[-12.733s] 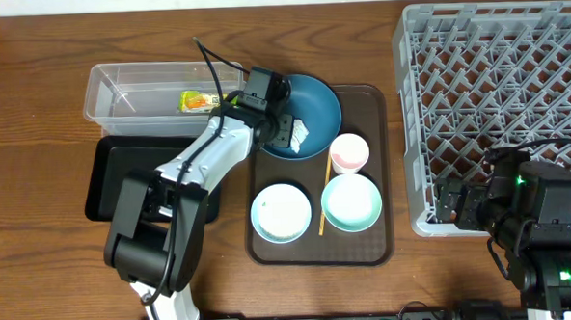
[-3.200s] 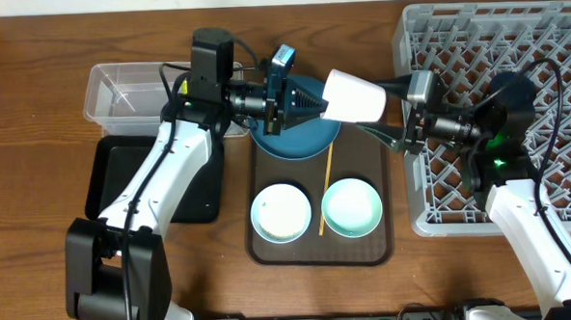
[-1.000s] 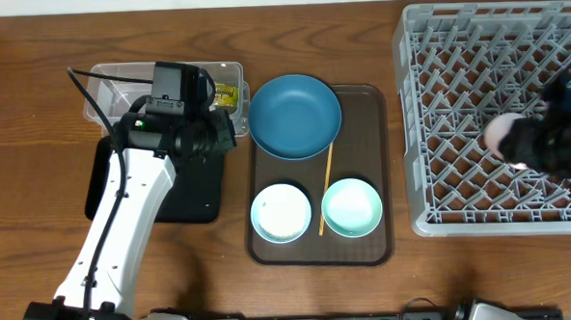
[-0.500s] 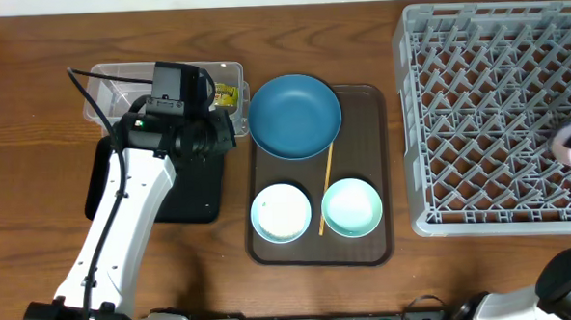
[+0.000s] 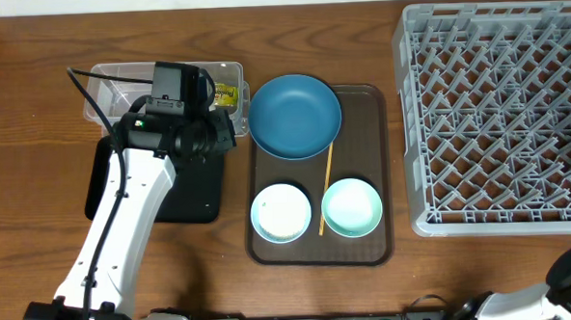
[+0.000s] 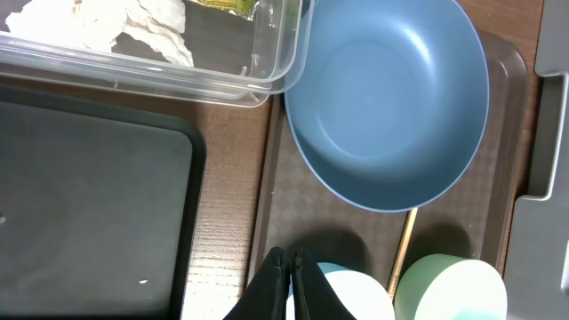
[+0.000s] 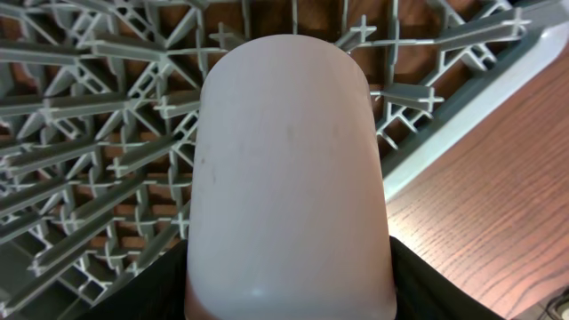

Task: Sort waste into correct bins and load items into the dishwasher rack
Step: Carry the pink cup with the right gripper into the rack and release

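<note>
While the right gripper (image 7: pixel 290 298) clamps the cup (image 7: pixel 289 160) near the rack (image 7: pixel 80 133) rim and the left gripper (image 6: pixel 286 283) sits closed, empty, release here could tip it outside.

The table (image 5: pixel 32 113) is warm brown wood with darker grain, and the rack (image 5: pixel 495 103) is pale grey, a lattice of crossed ribs with brown showing through the gaps. The big bowl (image 5: pixel 294 116) is dusky blue, one small bowl (image 5: pixel 281 211) whitish mint, the other small bowl (image 5: pixel 352 204) a greener mint, the stick (image 5: pixel 325 192) yellow, the serving tray (image 5: pixel 366 243) dark brown and the cup (image 7: pixel 289 178) very pale pink. The tub (image 5: pixel 118 85) is clear, the wrapper (image 5: pixel 227 91) yellow-green with print, the tissue (image 6: pixel 142 27) white, and the bin tray (image 5: pixel 198 193) plain black
</note>
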